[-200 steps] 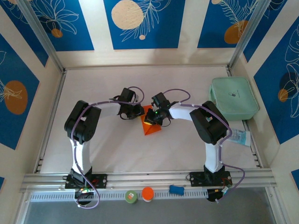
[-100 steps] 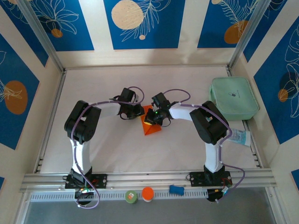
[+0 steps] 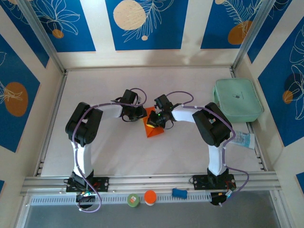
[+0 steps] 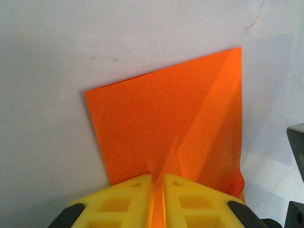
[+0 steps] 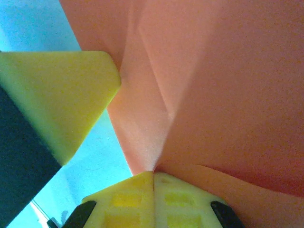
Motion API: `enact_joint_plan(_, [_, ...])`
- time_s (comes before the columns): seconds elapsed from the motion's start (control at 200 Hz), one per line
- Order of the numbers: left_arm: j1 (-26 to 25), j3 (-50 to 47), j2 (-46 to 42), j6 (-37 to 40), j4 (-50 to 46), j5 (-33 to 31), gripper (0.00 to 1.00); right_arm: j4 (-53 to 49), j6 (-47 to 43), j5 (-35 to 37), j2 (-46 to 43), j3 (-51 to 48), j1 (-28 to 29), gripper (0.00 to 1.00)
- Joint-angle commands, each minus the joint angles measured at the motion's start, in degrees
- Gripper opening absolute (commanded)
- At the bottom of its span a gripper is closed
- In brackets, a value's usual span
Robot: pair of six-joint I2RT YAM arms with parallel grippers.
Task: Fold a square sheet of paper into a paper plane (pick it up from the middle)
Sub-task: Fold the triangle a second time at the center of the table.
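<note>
Top external view showed the thin bright orange square sheet of paper (image 3: 155, 130) mid-surface (image 3: 109, 152), creased but no dart yet. The left hand (image 4: 157, 176) pinched its ten o'clock edge and the right hand (image 5: 153, 173) pinched a raised fold near nine o'clock. Most folding seemingly remained.

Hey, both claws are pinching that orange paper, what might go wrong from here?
Both the left claw and right claw are shut on the orange sheet close together; pulling apart may tear it. The pinches may also add stray creases beside the existing fold.
</note>
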Motion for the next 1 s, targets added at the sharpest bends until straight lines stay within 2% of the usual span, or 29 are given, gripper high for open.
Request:
enact_joint_plan(0.0, [0.38,-1.45,0.73,-0.6,-3.44,-2.17,0.16,-2.9,0.69,1.48,2.19,0.09,-0.21,0.0])
enact_joint_plan(0.11, [0.6,-0.83,0.47,-0.95,-3.86,-1.87,0.17,-3.33,0.77,1.36,2.39,0.31,-0.2,0.01])
enact_joint_plan(0.37, [4.02,0.99,-5.11,-3.86,-4.29,-2.36,0.27,-3.36,1.2,0.6,2.56,0.05,-0.3,0.19])
enact_joint_plan(0.565, [7.12,-2.53,-11.01,-6.77,-2.08,-3.51,0.33,-2.89,1.51,-0.03,2.78,0.05,-0.32,0.31])
enact_joint_plan(0.765, [7.27,-8.34,-15.48,-9.17,1.91,-1.45,0.34,-2.63,1.52,-0.46,3.12,-0.3,-0.57,0.36])
enact_joint_plan(0.99, [5.3,-13.95,-17.48,-12.44,5.93,2.01,0.3,0.02,1.34,-1.85,3.37,-2.26,-1.33,0.37])
